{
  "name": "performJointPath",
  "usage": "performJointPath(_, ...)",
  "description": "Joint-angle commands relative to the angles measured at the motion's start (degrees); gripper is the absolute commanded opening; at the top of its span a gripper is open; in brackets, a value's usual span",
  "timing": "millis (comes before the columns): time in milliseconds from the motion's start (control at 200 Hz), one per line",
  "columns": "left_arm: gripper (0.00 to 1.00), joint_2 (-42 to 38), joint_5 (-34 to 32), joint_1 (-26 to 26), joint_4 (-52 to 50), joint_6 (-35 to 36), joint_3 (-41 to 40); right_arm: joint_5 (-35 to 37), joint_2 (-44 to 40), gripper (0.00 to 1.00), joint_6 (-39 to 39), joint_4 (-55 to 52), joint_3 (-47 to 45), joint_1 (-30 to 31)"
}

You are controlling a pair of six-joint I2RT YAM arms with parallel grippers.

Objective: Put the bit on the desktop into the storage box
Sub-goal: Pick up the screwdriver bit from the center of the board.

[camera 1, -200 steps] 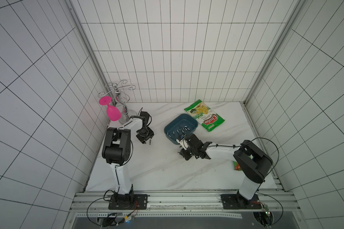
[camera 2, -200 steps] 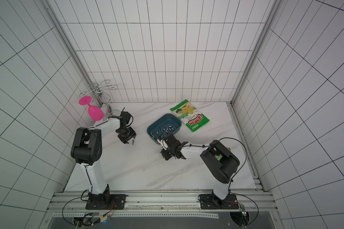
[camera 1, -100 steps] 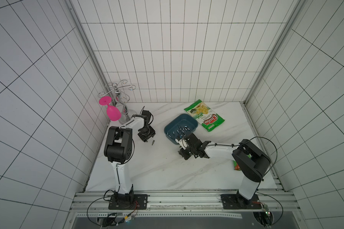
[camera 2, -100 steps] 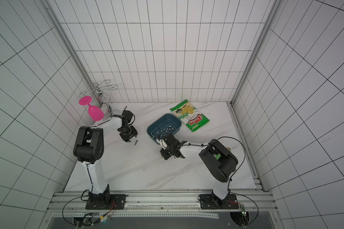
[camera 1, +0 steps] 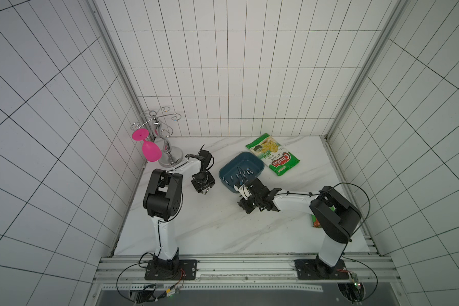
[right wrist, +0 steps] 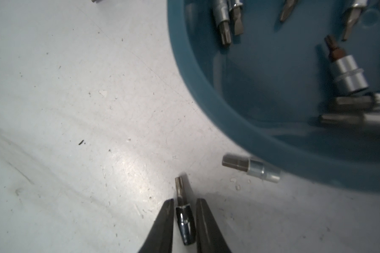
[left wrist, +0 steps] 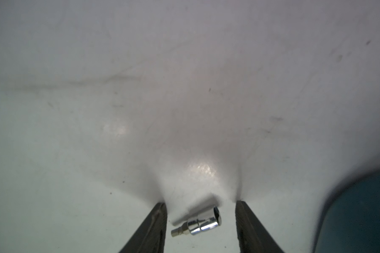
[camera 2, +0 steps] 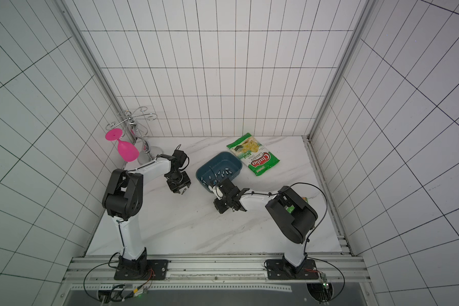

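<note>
On the white marble desktop (camera 1: 210,233) a chrome socket bit (left wrist: 196,223) lies between the fingers of my left gripper (left wrist: 201,202), which stands open around it without touching it. In both top views that left gripper (camera 1: 206,189) (camera 2: 182,190) is left of the teal storage box (camera 1: 249,159) (camera 2: 223,159). My right gripper (right wrist: 184,200) is partly open around a dark bit (right wrist: 185,221) whose tip points toward the storage box (right wrist: 185,65), close over the desktop. It sits in front of the box (camera 1: 243,209). Another bit (right wrist: 250,167) lies on the desktop beside the box wall.
Several bits (right wrist: 349,72) lie inside the box. A green chips bag (camera 1: 273,156) lies behind the box to its right. A metal glass rack (camera 1: 167,156) with a pink glass (camera 1: 150,152) stands back left. A small green packet (camera 1: 316,221) lies by the right arm.
My left gripper has shifted forward and to the right, and now straddles the chrome bit that lay beside it. The right gripper has hardly moved.
</note>
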Motion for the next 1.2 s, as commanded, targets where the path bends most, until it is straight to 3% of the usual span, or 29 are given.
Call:
performJointPath(0,0.54,-0.24,-1.47,-0.95,-2.18,1.64,-0.53,0.08,2.71,0.22,0.48,-4.50,-0.21,0.82)
performJointPath(785,0.49,3.76,-6.10,0.29,-5.33,4.66,2.38,-0.09,2.53,0.20,0.44,-5.01,-1.00,0.86)
performJointPath(1195,0.33,5.27,-6.01,2.01,-5.42,6.27,3.83,-0.36,3.43,0.18,0.26,-5.43,-0.39,0.92)
